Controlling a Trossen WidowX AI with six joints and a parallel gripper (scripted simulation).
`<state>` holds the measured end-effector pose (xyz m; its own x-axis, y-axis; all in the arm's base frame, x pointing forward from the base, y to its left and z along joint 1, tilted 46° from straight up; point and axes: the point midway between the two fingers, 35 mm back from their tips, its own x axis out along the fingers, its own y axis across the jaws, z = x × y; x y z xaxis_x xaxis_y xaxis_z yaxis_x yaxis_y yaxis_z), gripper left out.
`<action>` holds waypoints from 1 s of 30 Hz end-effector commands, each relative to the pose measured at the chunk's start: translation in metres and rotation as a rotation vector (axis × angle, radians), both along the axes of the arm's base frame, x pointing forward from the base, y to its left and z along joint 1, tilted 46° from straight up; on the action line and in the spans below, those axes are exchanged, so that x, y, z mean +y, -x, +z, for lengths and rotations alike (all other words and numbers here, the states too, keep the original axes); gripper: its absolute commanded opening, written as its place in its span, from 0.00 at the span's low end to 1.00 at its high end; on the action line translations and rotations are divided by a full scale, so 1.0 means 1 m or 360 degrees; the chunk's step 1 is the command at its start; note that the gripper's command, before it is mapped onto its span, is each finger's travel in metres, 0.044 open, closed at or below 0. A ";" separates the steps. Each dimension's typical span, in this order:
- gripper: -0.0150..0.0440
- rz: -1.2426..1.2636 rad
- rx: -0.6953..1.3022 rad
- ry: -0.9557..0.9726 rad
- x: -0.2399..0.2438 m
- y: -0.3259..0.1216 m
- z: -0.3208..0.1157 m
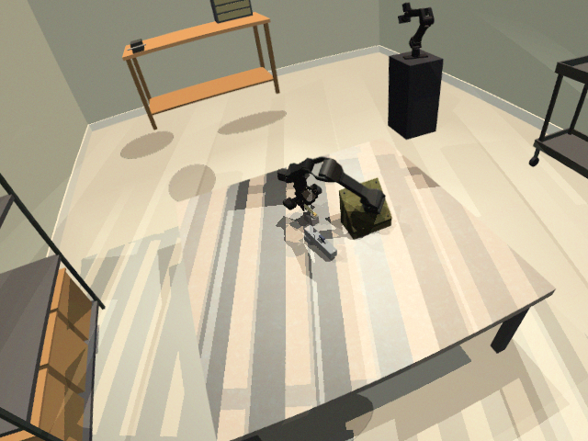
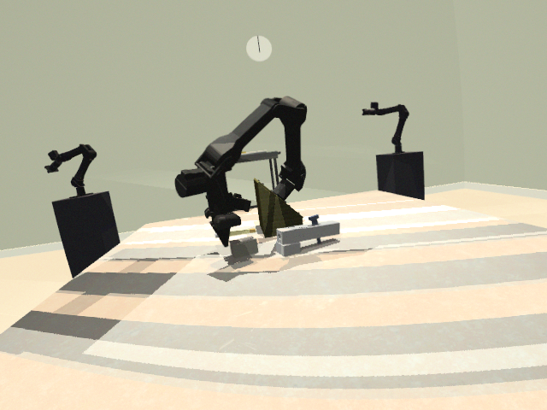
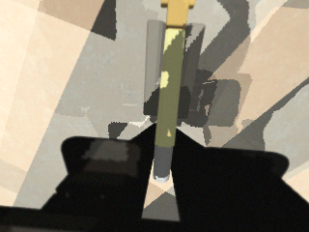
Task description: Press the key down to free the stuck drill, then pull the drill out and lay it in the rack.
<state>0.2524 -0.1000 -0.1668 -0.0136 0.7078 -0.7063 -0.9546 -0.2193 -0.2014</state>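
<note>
My gripper (image 1: 304,206) (image 2: 226,234) (image 3: 161,128) is shut on the drill (image 1: 310,209) (image 2: 240,231) (image 3: 170,97), a thin yellow-green rod with a brass-coloured collar and a dark end. The drill is out of the long grey block (image 1: 322,246) (image 2: 304,233) and lies roughly level. It is over the small grey grooved rack (image 1: 312,220) (image 2: 244,248) (image 3: 154,58). In the wrist view it lines up nearly with the groove, a little slanted. The exterior view shows it slightly above the rack; contact cannot be told. The blue key (image 1: 322,238) (image 2: 314,219) stands on the long block.
The arm's olive base block (image 1: 354,218) (image 2: 270,216) stands beside the long block on the striped table (image 1: 427,285) (image 2: 308,308). The long block is close to the rack. An orange bench (image 1: 199,35), shelving and other arms on dark pedestals (image 1: 412,99) (image 2: 399,176) stand away from the table.
</note>
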 end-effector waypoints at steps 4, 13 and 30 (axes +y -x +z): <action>0.25 -0.0011 -0.0001 -0.0005 0.005 0.000 -0.004; 0.25 -0.0011 -0.0001 -0.0006 0.012 0.000 -0.012; 0.39 -0.0012 -0.0004 0.0001 0.018 0.000 -0.019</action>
